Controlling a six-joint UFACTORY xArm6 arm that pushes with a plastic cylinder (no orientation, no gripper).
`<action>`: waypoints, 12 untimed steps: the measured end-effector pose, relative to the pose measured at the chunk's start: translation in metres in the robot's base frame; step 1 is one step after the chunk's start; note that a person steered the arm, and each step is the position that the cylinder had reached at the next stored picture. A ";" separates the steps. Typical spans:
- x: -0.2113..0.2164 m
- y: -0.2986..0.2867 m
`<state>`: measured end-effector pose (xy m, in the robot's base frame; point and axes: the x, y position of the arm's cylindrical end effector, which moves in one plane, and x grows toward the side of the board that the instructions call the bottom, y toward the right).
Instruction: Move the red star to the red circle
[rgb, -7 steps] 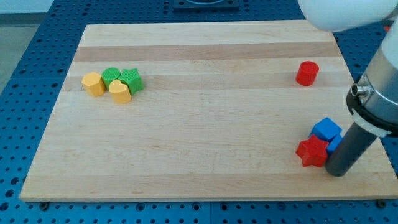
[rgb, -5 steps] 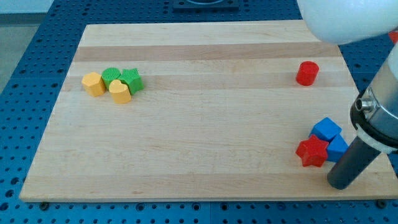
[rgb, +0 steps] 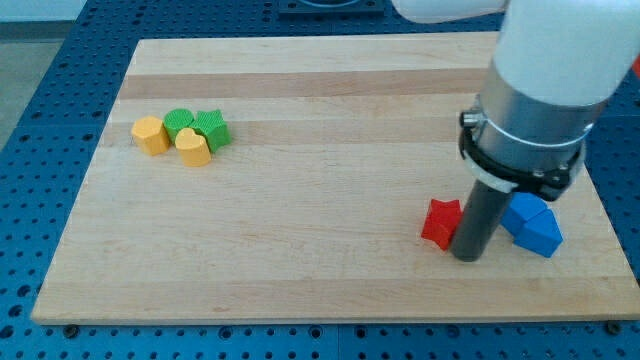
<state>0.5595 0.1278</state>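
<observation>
The red star (rgb: 439, 222) lies on the wooden board (rgb: 300, 200) at the lower right. My tip (rgb: 466, 254) stands just to the star's right, touching or nearly touching it, between the star and two blue blocks (rgb: 531, 225) packed together on the tip's right. The red circle does not show: the arm's white body (rgb: 545, 70) covers the upper right of the board where it stood.
A cluster at the upper left holds a yellow block (rgb: 151, 134), a yellow heart-like block (rgb: 193, 147), a green round block (rgb: 179, 123) and a green block (rgb: 212, 129). The board's bottom edge (rgb: 330, 318) runs close below the tip.
The tip has swung left from below the blue blocks to the star's right side. The red star has slid left, away from the blue blocks. The arm now hides the red circle.
</observation>
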 end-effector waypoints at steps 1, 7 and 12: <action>-0.001 -0.021; -0.031 -0.041; -0.068 0.003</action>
<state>0.4913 0.1310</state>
